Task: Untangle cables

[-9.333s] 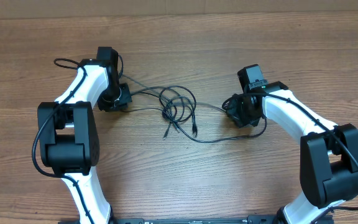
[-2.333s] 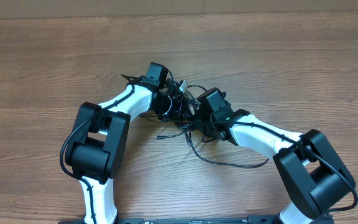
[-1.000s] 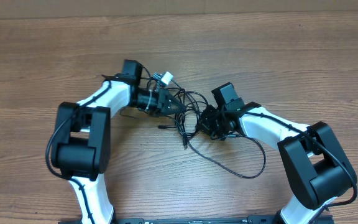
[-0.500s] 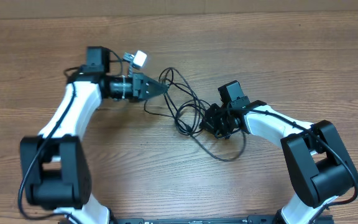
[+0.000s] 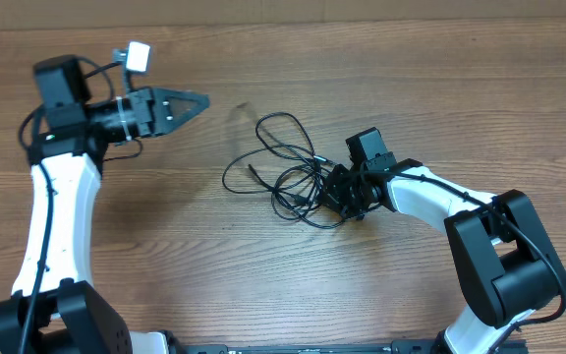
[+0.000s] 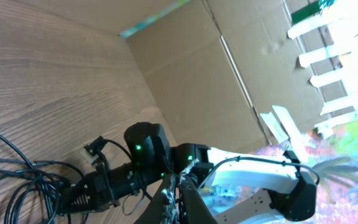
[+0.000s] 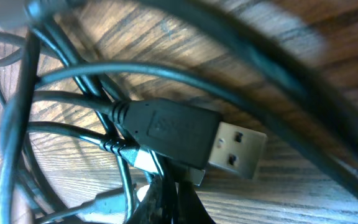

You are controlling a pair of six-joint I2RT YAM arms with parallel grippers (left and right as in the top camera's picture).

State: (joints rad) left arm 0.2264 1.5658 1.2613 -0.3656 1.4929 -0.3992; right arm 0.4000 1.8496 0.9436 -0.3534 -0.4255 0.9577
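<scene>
The cables (image 5: 281, 169) lie as a loose black bundle of loops on the wooden table (image 5: 430, 79), just right of centre. My right gripper (image 5: 333, 196) is at the bundle's right edge and is shut on a cable strand. Its wrist view shows a black USB plug (image 7: 185, 132) lying just ahead of the gripper (image 7: 180, 200), with strands running between the closed fingers. My left gripper (image 5: 201, 99) is raised at the upper left, pointing right, well apart from the bundle. It is shut (image 6: 178, 194) and nothing shows in it. The cables (image 6: 8, 180) sit at the lower left of the left wrist view.
A brown cardboard wall (image 6: 229, 74) stands along the far edge of the table. My right arm (image 5: 430, 197) reaches in from the lower right. My left arm (image 5: 52, 206) runs up the left side.
My left arm has swung up and to the left, away from the bundle. The loops it had drawn out have fallen back on the table. The right gripper has moved sideways and is on its strand.
</scene>
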